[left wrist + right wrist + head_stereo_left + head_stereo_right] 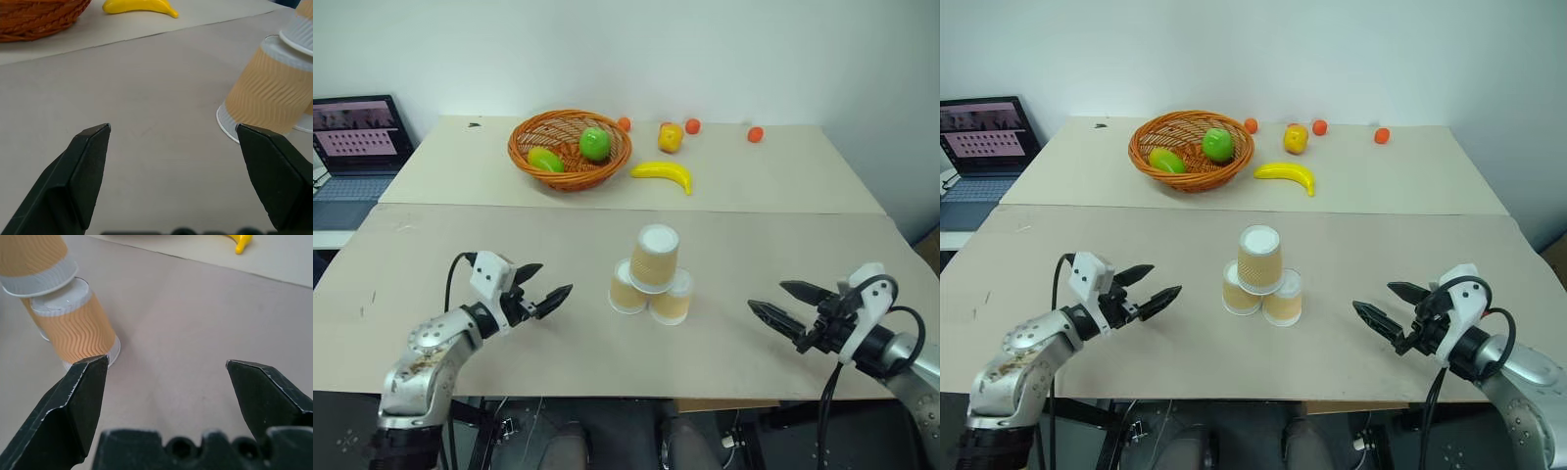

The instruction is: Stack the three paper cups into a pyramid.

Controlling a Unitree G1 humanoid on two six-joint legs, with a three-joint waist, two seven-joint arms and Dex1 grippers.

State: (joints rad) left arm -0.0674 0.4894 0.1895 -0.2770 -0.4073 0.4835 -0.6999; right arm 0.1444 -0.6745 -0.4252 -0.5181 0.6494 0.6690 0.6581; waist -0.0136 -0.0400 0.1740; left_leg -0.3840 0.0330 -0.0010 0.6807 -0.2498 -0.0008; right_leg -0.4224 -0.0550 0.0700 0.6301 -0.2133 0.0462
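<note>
Pyramid (652, 276) stacked between left pincer (544, 286) and right pincer (779, 303), both released, empty, basket (570, 149) behind.

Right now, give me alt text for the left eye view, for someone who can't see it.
Three paper cups stand upside down as a pyramid on a tan table, two below and one on top. The open left gripper and open right gripper flank it, touching nothing.

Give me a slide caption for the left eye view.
Three paper cups stacked as a pyramid on the table, open left gripper and right gripper on either side.
</note>
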